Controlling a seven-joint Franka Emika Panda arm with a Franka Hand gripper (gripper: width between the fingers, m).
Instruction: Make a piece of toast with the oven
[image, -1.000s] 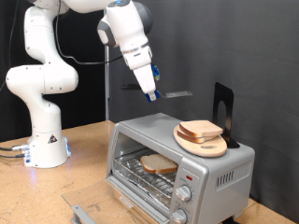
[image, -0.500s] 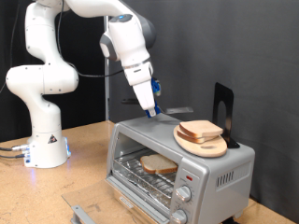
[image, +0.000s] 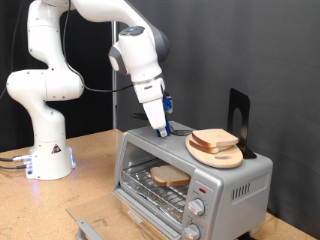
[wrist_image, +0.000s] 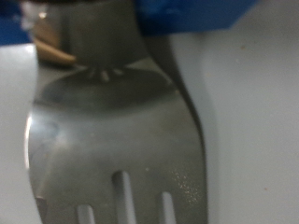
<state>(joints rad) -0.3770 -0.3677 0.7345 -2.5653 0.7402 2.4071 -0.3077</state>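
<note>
Exterior view first: has come down over the last second. Tool (image: 161, 128) stood high above the oven (image: 235, 180) with a flat metal spatula (image: 183, 127) sticking out level towards the exterior view's right; now sits low, just over the oven's top panel, tilted steeply, with the spatula's blade lying along or just above that panel, beside the round wooden board (image: 215, 157). Cannot tell whether blade and panel actually touch.

Wrist view filled by the slotted blade (wrist_image: 121, 140), held close under a blue grip block (wrist_image: 224, 17); tool judged to be letting go of the spatula's handle, though the grip point itself lies out of frame.

Meaning for the task, as a judgement: bread already loaded. Piece of toast (image: 170, 177) lies flat on the wire rack inside the oven, unmoved across the second, and looks pale. Door (image: 88, 222) hangs open at the exterior view's bottom, so the oven is not yet shut. Lowering of the spatula onto the oven top reads as parting with the utensil, not as work on the bread.

Counted:
- one arm, one tool, one spatula
- one oven, two round knobs (image: 198, 208) on its front
- one slice in the oven
- one pile of slices (image: 215, 139) on the board, seemingly two or three
- one desk (image: 90, 165) under it all
</note>
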